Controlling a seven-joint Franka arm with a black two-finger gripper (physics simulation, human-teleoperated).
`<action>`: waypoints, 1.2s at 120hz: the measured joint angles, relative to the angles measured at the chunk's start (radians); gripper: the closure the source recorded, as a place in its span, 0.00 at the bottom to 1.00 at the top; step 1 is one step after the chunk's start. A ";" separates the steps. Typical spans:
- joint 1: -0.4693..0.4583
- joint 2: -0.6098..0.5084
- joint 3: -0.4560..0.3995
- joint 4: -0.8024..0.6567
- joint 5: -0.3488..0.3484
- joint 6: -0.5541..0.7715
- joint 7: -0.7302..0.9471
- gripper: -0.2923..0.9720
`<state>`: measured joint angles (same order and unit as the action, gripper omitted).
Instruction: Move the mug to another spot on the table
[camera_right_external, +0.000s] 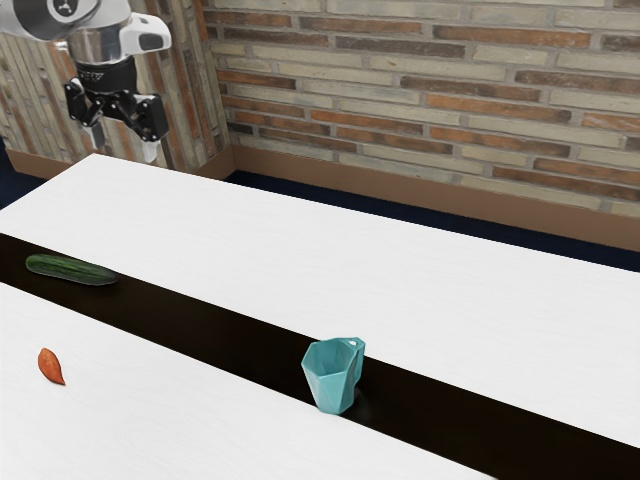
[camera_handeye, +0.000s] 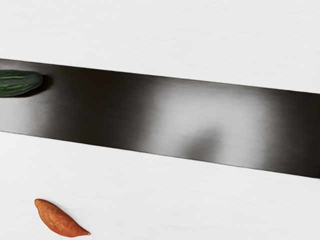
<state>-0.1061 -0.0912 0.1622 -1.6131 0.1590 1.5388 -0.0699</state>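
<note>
A teal faceted mug stands upright on the dark strip of the table, low in the exterior view and right of centre, its handle turned to the far side. My gripper hangs high at the exterior view's upper left, far from the mug and well above the table. Its two fingers stand apart with nothing between them, so it is open.
A green cucumber lies on the dark strip at the exterior view's left. An orange sweet potato rests on the white near part of the table. A brick wall runs behind.
</note>
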 joint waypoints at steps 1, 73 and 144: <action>0.001 0.000 -0.001 0.000 0.000 0.000 0.000 0.23; -0.271 0.234 -0.119 -0.037 -0.035 0.114 -0.021 0.23; -0.293 0.351 -0.227 -0.167 -0.028 0.418 -0.074 0.23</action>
<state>-0.3994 0.2601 -0.0644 -1.7800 0.1306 1.9565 -0.1434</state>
